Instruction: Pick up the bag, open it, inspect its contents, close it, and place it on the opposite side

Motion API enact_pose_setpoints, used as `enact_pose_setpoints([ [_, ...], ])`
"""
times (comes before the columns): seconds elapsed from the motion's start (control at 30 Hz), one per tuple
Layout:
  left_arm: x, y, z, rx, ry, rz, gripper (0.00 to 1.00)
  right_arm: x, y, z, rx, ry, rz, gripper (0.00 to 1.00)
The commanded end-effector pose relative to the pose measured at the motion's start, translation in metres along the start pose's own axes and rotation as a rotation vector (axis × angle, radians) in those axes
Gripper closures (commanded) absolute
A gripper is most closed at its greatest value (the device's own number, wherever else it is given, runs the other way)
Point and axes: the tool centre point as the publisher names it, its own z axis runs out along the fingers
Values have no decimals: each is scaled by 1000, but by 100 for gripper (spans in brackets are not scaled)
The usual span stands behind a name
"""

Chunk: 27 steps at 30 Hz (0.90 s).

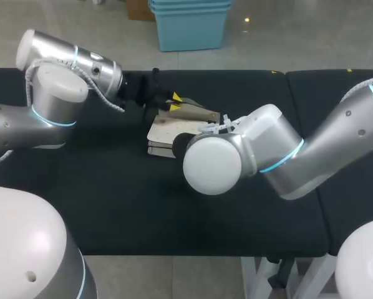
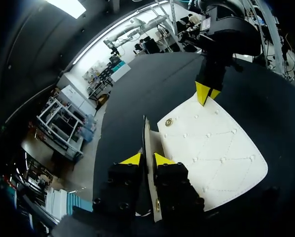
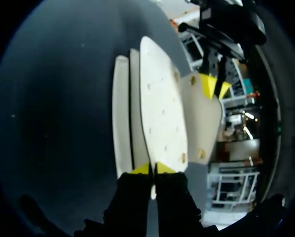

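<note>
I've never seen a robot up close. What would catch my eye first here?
First, the cream bag lying in the middle of the black table, its stud-dotted flap lifted open. Then the two big silver arms meeting over it: the left arm comes in from one side and the right arm from the other. Each arm's yellow-tipped jaws pinch an edge of the bag.

A big black table (image 1: 111,212) fills the middle of the frame — dark, flat and wide. At the upper right a thin line (image 1: 290,90) splits its top in two. White legs (image 1: 261,277) show at the lower right.
</note>
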Motion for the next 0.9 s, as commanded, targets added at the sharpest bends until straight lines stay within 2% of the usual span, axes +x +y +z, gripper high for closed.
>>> enact_pose_setpoints([
  [0.03,2,2,0,3,7,-3,100,2,0,2,-1,-3,1,100],
  [0.33,18,1,-2,36,-6,10,100,2,0,2,-1,-3,1,100],
  [0.6,48,-1,3,25,-8,101,100,2,0,2,-1,-3,1,100],
  [0.9,63,0,6,13,-8,139,100,2,0,2,-1,-3,1,100],
])
